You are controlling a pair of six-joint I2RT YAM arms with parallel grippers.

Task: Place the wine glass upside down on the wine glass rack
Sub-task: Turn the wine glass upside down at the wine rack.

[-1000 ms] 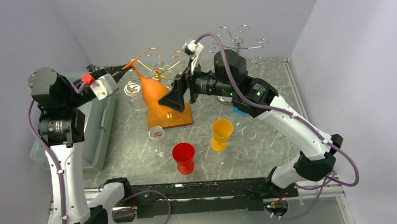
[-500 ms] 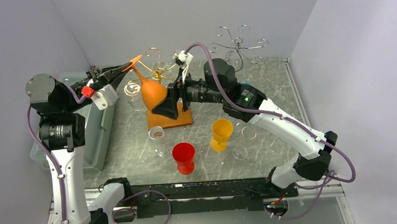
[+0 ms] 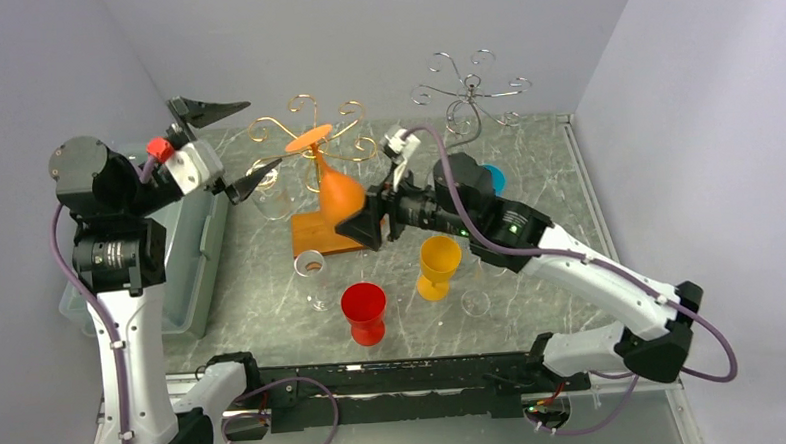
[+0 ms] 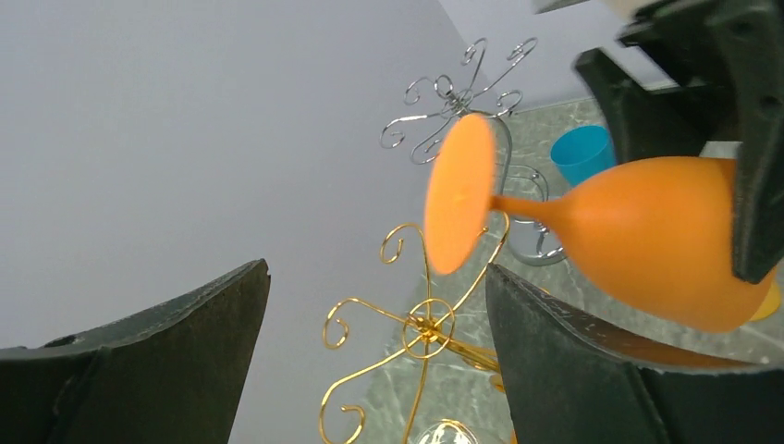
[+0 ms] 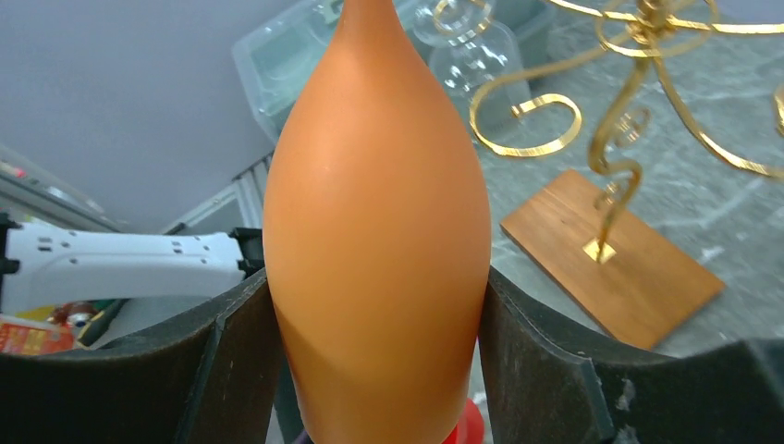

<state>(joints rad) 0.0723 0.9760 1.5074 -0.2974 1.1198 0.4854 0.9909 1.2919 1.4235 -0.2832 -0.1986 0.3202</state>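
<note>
An orange wine glass [image 3: 340,194] hangs foot-up in front of the gold wire rack [image 3: 314,233], which stands on a wooden base. My right gripper [image 3: 351,214] is shut on its bowl, with both pads pressed to the sides of the orange wine glass [image 5: 379,222]. The round foot [image 3: 308,139] sits level with the rack's curled arms, touching none that I can see. My left gripper [image 3: 230,144] stands wide open to the left of the foot, holding nothing. In the left wrist view the orange wine glass [image 4: 647,231] lies beyond the right finger, above the rack's hub [image 4: 428,324].
A silver wire rack [image 3: 468,89] stands at the back. A yellow goblet [image 3: 438,263], a red goblet [image 3: 364,310] and clear glasses [image 3: 311,271] stand in front of the wooden base. A blue cup [image 3: 493,178] is behind my right arm. A clear bin [image 3: 186,261] sits at the left.
The left gripper has let go of the glass's foot and opened wide. The right gripper has closed on the bowl and lowered the glass, now more upright.
</note>
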